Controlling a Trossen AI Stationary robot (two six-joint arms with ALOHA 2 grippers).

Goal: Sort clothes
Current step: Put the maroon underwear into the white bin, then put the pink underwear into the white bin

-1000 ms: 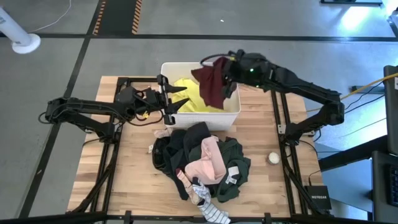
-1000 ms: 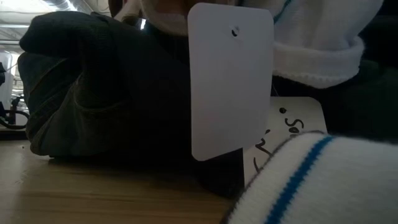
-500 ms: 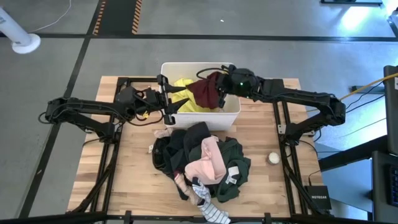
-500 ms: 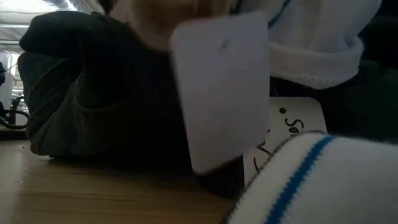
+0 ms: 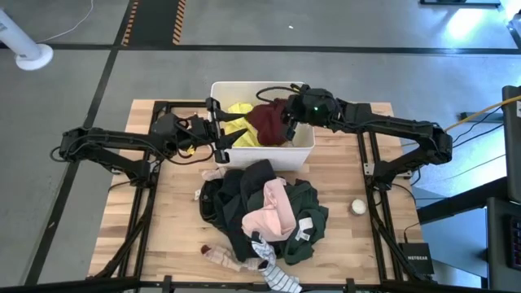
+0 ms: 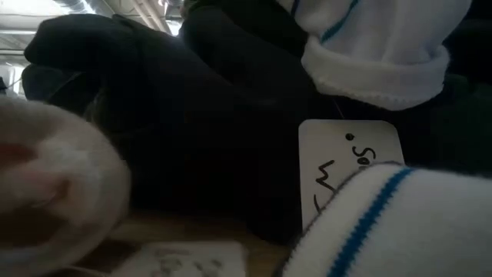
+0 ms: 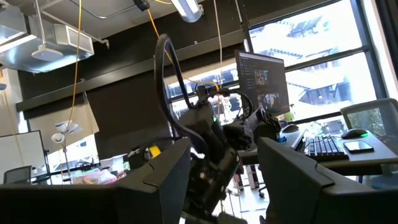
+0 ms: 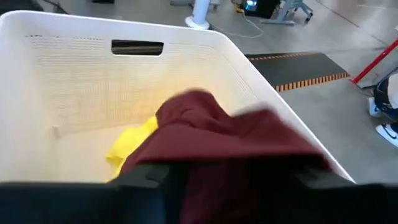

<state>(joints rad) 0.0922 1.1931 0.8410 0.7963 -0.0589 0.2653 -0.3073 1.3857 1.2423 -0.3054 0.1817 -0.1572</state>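
Note:
The white bin stands at the table's far middle. A yellow garment and a maroon garment lie in it. My right gripper hangs open just over the maroon garment, whose cloth lies bunched between its fingers. At the bin's left wall my left gripper stands open with nothing between its fingers. On the table near the bin lies the pile of clothes: black and dark green pieces, a pale pink one and a striped one. My right gripper stands with a finger on either side of the maroon garment's near part. It comes from above and from the table's right. Whether the fingers touch the cloth I cannot tell. The garment rests in the bin, partly on the yellow one.
A small white ball lies on the table's right side. A pale sock-like piece lies on the boards at the pile's near left. In the low view, dark cloth and a paper tag fill the picture.
My right gripper has gone down and toward the table's left, into the bin, with the maroon garment. The garment hung from it above the bin's rim and now lies bunched inside. A pale piece with a tag has fallen off the pile's near left onto the table.

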